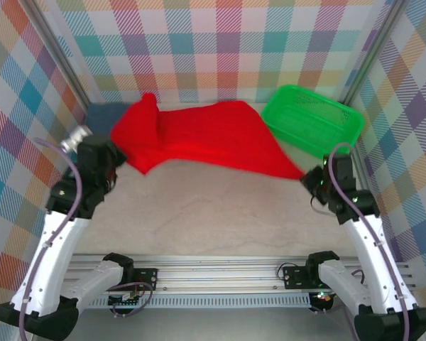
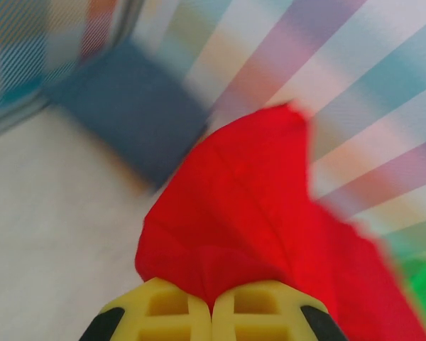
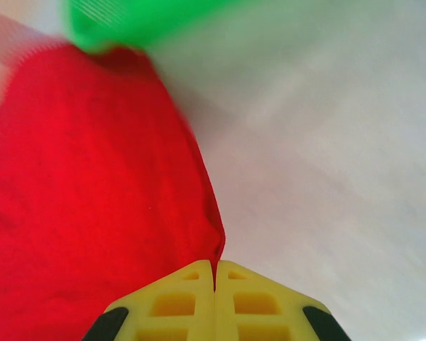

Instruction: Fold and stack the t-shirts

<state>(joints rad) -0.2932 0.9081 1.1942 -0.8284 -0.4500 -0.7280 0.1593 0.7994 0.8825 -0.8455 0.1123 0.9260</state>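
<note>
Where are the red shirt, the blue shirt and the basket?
red shirt (image 1: 199, 138), top view, middle of cloth
blue shirt (image 2: 128, 114), left wrist view, its middle
basket (image 1: 310, 117), top view, bare mesh floor

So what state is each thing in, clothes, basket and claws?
Bright red cloth t-shirt: spread out, pinched at both ends.
Slate-blue cloth t-shirt: lying flat in the far left corner.
Green plastic mesh basket: upright, looks empty.
Left gripper: shut on the red shirt.
Right gripper: shut on the red shirt.

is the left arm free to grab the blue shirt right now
Probably not yet: the left gripper is shut on the red t-shirt, so it would have to let go first. The blue t-shirt lies close by.
</note>
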